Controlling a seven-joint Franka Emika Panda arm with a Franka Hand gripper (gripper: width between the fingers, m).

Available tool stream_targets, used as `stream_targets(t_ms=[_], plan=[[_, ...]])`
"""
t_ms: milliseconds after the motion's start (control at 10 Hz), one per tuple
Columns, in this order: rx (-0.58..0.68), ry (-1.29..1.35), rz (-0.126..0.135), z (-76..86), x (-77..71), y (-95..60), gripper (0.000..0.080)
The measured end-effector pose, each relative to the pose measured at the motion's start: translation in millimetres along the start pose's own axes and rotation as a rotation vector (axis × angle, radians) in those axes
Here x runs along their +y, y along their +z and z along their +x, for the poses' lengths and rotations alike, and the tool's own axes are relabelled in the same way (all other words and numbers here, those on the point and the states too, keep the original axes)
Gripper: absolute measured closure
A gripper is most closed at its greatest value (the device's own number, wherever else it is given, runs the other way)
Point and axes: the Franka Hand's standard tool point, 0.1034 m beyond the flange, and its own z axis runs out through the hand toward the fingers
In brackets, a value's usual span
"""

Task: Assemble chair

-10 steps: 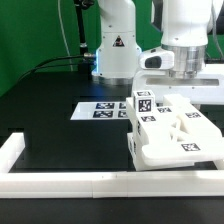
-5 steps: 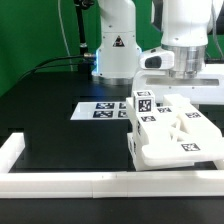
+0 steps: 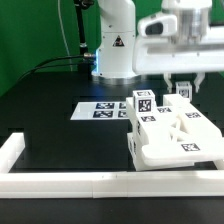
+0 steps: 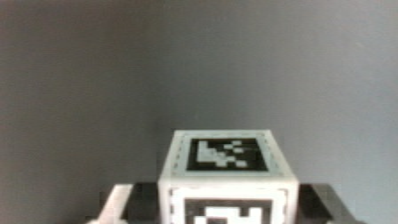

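The chair (image 3: 172, 133) sits at the lower right of the exterior frame, a cluster of joined white blocky pieces on the black counter (image 3: 60, 110), hard against the white border rail (image 3: 110, 182) that runs along the bottom of the frame. One square leg (image 3: 144, 104) stands upright from the assembly with a tag on its top and front faces. The marker board (image 3: 100, 110) lies flat just left of the assembly, towards frame centre.

The claw (image 3: 183, 88) hangs at the upper right, above the assembly and clear of it — a small tagged white block is visible between its fingers. They stand partly apart, at a moderate gap, closed on the block. In the wrist view a tagged post (image 4: 228, 170) fills the lower centre of the frame; it is the small block held between my fingers.

Risks, as judged from this position:

- The upright leg looks short and stubby. If it is not fully seated, a glancing touch from a descending finger could tilt it or work it loose.
- The gap between the fingers is taken up by the block. A small sideways error on descent would land a fingertip on top of a part rather than beside it — pressing the assembly down or shoving it.
- The assembly is braced by the rail on one side only. A push towards the left of the frame could slide it over the marker board.
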Motion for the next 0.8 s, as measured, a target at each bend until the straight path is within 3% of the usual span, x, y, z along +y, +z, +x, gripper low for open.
stream_targets(t_ms=[200,300,600,700,800], plan=[[0.005,-0.029,0.014,26.8,10.1,-42.8,0.0515],[0.018,-0.04,0.011,42.8,14.9,-48.9,0.0515],[0.012,-0.041,0.001,45.9,14.7,-42.4,0.0515],[0.02,-0.056,-0.017,48.4,15.8,-40.1,0.0515],[0.028,-0.103,-0.064,56.7,16.8,-35.6,0.0515]])
